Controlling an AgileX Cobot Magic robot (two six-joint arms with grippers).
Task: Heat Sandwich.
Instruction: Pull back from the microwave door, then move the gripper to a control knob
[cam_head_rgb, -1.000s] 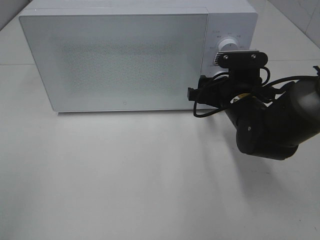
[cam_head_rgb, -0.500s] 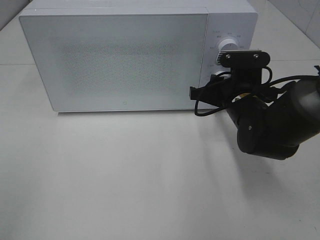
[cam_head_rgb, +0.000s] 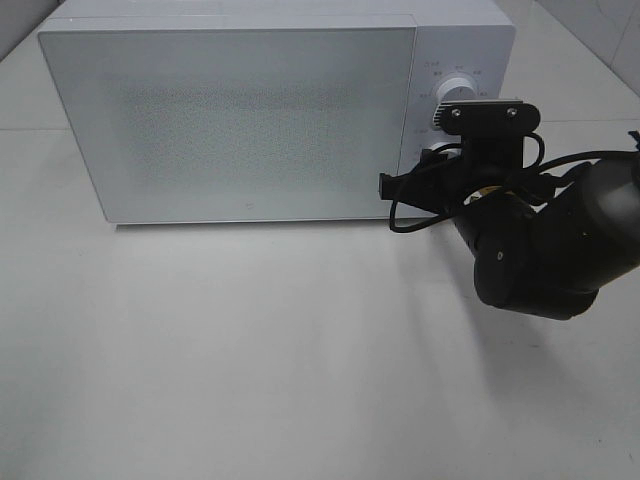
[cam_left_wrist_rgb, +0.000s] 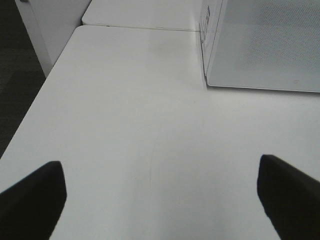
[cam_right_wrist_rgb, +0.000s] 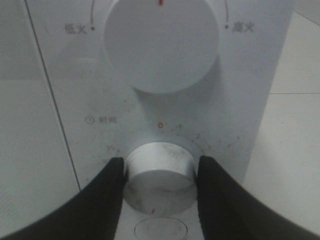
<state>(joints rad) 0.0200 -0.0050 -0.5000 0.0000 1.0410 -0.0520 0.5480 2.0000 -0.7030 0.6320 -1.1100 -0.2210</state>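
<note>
The right gripper (cam_right_wrist_rgb: 160, 171) is closed against both sides of the timer knob (cam_right_wrist_rgb: 159, 191), a hold suited to twisting it, with the power dial (cam_right_wrist_rgb: 161, 45) just beyond and the microwave door (cam_head_rgb: 230, 120) shut alongside, so the sandwich, nowhere visible, is presumably inside, while the left gripper (cam_left_wrist_rgb: 160, 200) hangs wide open and empty.

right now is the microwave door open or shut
Shut. The microwave door lies flush with the control panel along its whole edge in the exterior high view, with no gap showing.
</note>
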